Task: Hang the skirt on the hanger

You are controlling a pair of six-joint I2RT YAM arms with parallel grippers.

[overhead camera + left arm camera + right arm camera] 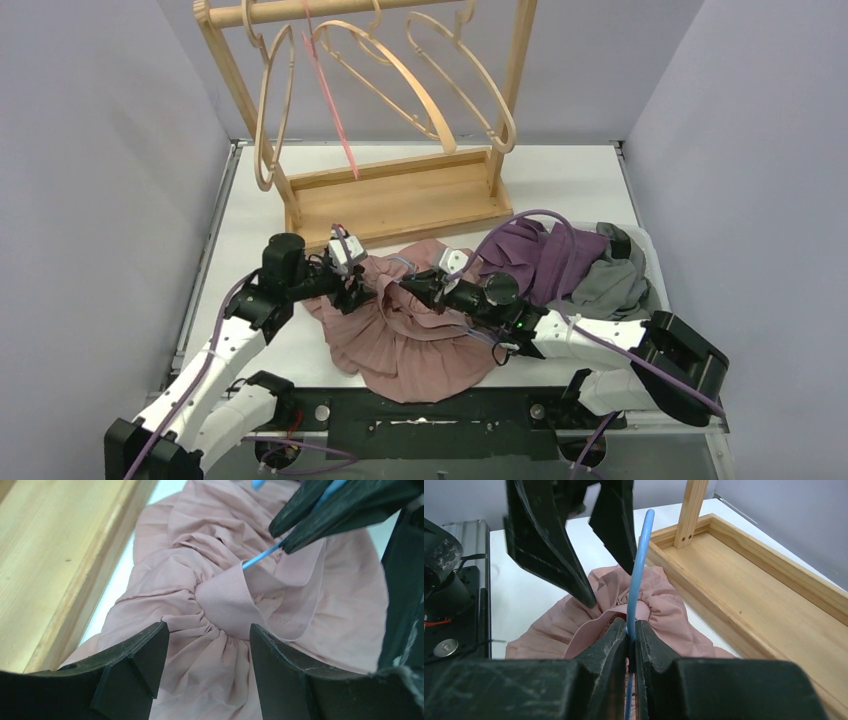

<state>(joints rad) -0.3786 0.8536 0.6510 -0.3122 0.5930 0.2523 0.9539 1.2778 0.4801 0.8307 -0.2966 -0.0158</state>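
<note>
- The right pincer (630, 632) was clenched on a thin blue rod (640, 565). Its two fingers were pressed flat together, and the rod rose out between them in a gentle curve.
- The left pincer (207, 660) stood released, its jaws wide apart. The gathered waistband (200, 612) of the pink skirt showed in the gap. I could not tell whether the tips touched the cloth.
- The two pincers met almost tip to tip over the waist, with very little room between them.
- The pink skirt (400, 345) lay crumpled on the white table (250, 230), mid-width and toward the front. Its hem came close to the dark strip along the near edge.
- Its far edge stopped just short of the wooden rack base (400, 200), leaving a narrow strip of bare table between cloth and wood.
- On the right the skirt butted against a heap of purple and grey clothes (575, 265), which reached nearly to the table's right edge.
- Open table lay left of the skirt out to the left edge, and also behind the heap, to the right of the rack.
- Wooden hangers (400, 70) hung from the rack's rail, well above both arms.
</note>
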